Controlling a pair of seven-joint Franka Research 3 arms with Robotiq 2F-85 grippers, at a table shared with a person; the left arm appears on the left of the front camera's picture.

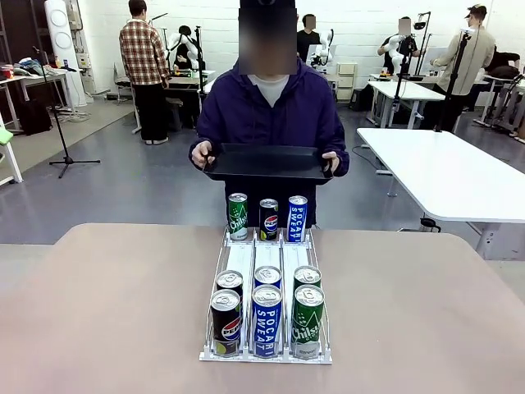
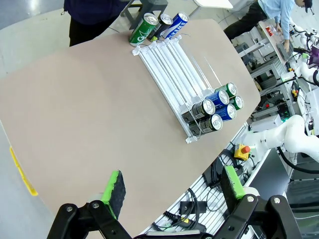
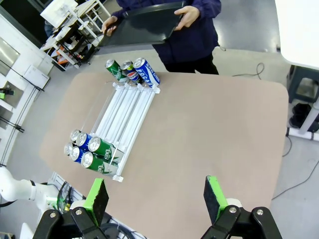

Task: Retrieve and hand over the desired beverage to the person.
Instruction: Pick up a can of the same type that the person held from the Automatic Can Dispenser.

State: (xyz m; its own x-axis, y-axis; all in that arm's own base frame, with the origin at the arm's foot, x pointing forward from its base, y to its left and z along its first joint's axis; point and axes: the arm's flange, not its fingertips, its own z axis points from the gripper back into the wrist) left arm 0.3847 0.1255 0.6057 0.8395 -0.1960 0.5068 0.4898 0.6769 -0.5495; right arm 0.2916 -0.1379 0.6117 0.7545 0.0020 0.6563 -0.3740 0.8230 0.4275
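My left pincer point(image 2: 173, 185) wide open, empty; rack point(image 2: 167, 69) ahead of tips, 9 cans point(image 2: 217, 97) untouched. My right pincer point(image 3: 156, 198) equally wide, nothing held; person point(image 3: 199, 35) beyond rack from tips, holding empty black tray point(image 3: 144, 25). Nothing done yet: choice, pick, handover all left.

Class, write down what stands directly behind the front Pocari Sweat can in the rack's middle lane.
Another blue can stands right behind the front Pocari Sweat can; its lid and upper rim show. The front can covers its label, so the brand cannot be read.
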